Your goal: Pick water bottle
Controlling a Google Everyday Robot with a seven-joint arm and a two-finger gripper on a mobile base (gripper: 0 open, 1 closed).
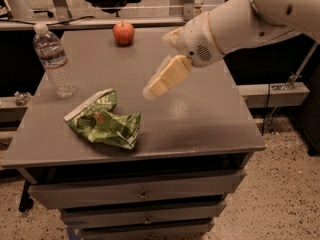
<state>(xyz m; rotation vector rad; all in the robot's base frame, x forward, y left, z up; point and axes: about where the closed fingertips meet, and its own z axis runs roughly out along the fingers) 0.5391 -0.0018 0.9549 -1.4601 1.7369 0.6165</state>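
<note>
Clear plastic water bottle point(52, 59) stands ungrasped at the table's point(210, 119) left edge, well apart from the gripper point(156, 86) hovering mid-table, open and empty; approach step, leftward reach required.

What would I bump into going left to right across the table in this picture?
Water bottle → crumpled green bag → gripper, hovering above the table's middle. The apple at the back lines up with the bag's right part, so it is left out.
</note>
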